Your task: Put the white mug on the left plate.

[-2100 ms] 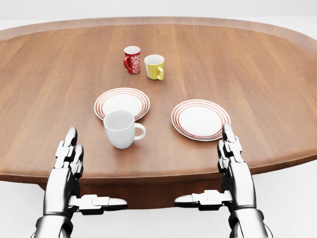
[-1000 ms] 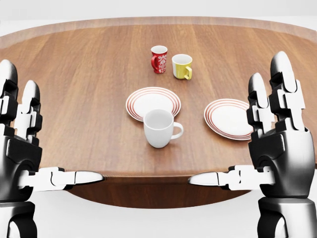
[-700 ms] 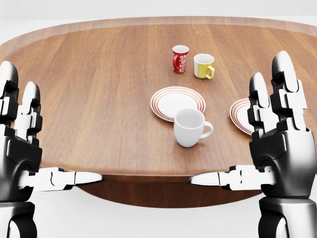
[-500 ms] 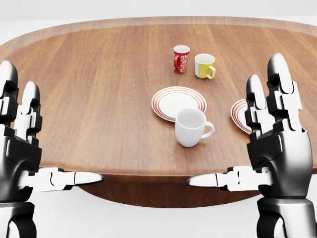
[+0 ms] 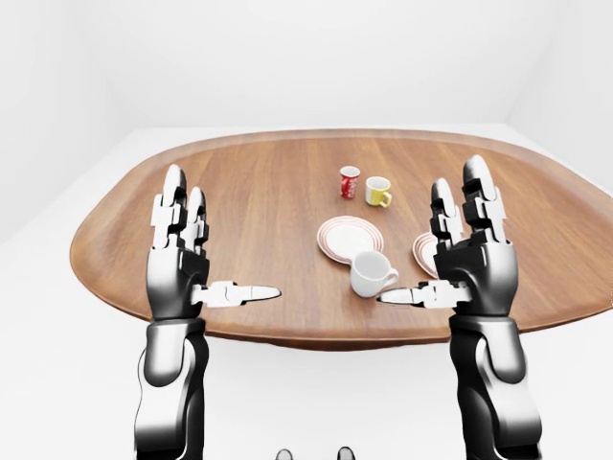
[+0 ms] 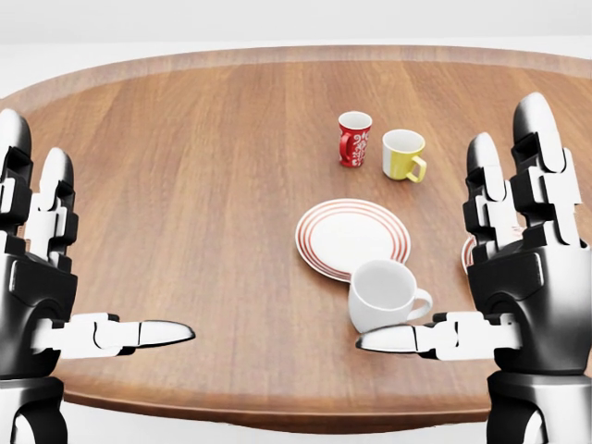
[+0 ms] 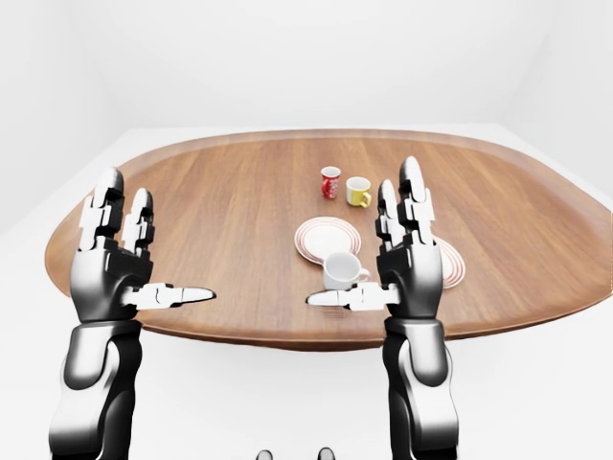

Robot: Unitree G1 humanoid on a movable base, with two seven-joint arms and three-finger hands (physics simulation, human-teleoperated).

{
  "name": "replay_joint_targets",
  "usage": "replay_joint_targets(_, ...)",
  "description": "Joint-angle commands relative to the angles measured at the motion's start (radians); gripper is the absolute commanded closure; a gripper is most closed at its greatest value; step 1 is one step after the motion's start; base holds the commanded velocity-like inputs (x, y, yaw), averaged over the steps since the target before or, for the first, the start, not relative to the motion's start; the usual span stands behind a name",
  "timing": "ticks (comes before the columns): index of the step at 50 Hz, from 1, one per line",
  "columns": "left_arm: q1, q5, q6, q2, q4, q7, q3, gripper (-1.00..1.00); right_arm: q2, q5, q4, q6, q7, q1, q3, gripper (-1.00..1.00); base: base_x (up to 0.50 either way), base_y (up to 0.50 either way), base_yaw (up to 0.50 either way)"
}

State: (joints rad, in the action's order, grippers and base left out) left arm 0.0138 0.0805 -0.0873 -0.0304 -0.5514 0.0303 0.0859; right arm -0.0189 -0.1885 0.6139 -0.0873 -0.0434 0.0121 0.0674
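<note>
The white mug (image 6: 384,294) stands upright on the wooden table (image 6: 185,185), handle to the right, just below the left red-ringed plate (image 6: 352,238) in the head view. The plate is bare. My right hand (image 6: 435,259) is open, fingers up, palm inward, its thumb reaching in below the mug without touching it. My left hand (image 6: 111,259) is open in the same pose at the view's left, well away from the mug. Both hands are empty.
A red patterned mug (image 6: 353,139) and a yellow mug (image 6: 403,154) stand above the left plate. The right plate (image 7: 450,264) lies right of the white mug, mostly hidden behind my right hand in the head view. White floor and walls surround the table.
</note>
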Motion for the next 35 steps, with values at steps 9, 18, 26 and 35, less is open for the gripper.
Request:
replay_joint_targets(9, 0.001, 0.001, 0.0, 0.0, -0.006, 0.001, 0.0, -0.99, -0.003, -0.013, 0.017, 0.0, -0.004, 0.0, 0.004, -1.0, 0.5, 0.09, 0.0)
replay_joint_targets(18, 0.0, 0.0, 0.0, 0.0, -0.004, 0.002, -0.002, -0.99, -0.003, -0.014, 0.019, 0.0, -0.006, -0.001, 0.007, -1.0, 0.5, 0.09, 0.0)
replay_joint_targets(26, -0.002, -0.001, 0.0, 0.001, -0.007, 0.003, -0.004, -0.99, -0.005, -0.017, 0.022, 0.0, -0.007, -0.001, 0.011, -1.0, 0.5, 0.09, 0.0)
replay_joint_targets(35, -0.004, -0.003, 0.0, 0.002, -0.014, 0.003, -0.006, -0.99, -0.005, -0.02, 0.028, 0.0, -0.012, 0.0, 0.011, -1.0, 0.5, 0.09, 0.0)
